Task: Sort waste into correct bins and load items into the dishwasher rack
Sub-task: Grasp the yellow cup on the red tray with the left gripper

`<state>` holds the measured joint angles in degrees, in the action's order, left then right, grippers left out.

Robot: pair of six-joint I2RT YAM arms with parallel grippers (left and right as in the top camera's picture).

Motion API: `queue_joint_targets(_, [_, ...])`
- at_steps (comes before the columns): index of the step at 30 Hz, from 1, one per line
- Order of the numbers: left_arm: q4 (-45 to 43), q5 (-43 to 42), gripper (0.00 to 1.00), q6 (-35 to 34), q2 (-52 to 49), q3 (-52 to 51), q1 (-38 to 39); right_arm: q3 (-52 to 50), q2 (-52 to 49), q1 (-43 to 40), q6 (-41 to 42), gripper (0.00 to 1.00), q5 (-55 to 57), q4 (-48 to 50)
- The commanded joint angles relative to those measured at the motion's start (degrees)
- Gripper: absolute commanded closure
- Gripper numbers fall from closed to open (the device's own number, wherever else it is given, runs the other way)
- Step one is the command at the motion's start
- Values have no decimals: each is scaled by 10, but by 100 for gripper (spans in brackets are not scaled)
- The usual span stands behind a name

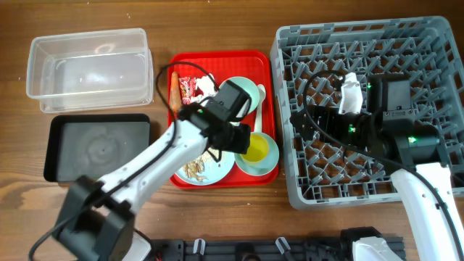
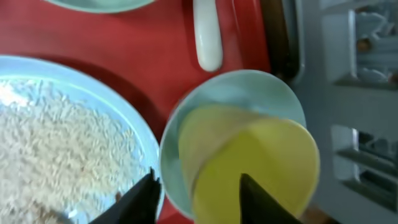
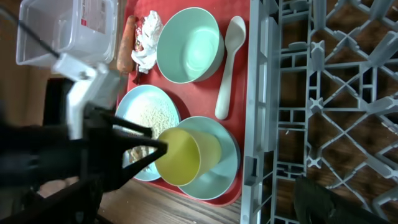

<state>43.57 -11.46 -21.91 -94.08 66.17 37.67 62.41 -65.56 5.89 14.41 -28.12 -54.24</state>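
Note:
The small yellow cup [image 1: 255,150] lies tilted inside the light blue bowl [image 1: 270,161] on the red tray's front right corner. My left gripper [image 2: 202,199] is open right at the cup [image 2: 249,162], one finger outside the bowl's rim [image 2: 230,87], the other over the cup. The pale blue plate [image 1: 206,168] holds rice and brown scraps. The mint-green bowl [image 1: 243,90], white spoon [image 1: 259,109], carrot [image 1: 175,90], wrapper [image 1: 190,88] and tissue [image 1: 206,85] lie on the tray. My right gripper [image 1: 304,119] is open and empty over the grey rack [image 1: 377,43].
The clear tub [image 1: 87,69] stands at the back left, with the black tray [image 1: 98,148] in front of it. The red tray [image 1: 221,61] lies between them and the rack. The rack's left wall [image 3: 261,93] runs close along the tray's right edge.

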Motion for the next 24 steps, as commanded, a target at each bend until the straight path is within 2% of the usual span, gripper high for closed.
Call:
queue_joint_targets(1, [-18,15,73,-11,-24,5,2,13,1,-1,7,0,-10,0])
queue_joint_targets(6, [-18,16,96,-10,-24,5,2,13,1,-1,12,0,-11,0])
queue_joint_targets(13, [-12,15,96,-11,-20,8,1,13,1,-1,12,0,-11,0])
queue_joint_targets(18, [57,-13,96,-10,45,53,-16,13,1,-1,12,0,-11,0])
queue_joint_targets(21, [71,-84,96,-10,135,70,-75,13,1,-1,12,0,-18,3])
queue_joint_targets(22, [72,-139,96,-10,171,70,-115,13,1,-1,11,2,-37,12])
queue_joint_targets(23, [72,-205,96,-10,201,70,-159,13,1,-1,-5,13,-95,34])
queue_joint_targets(24, [73,-266,96,-8,220,70,-198,13,1,-1,-57,20,-179,57])
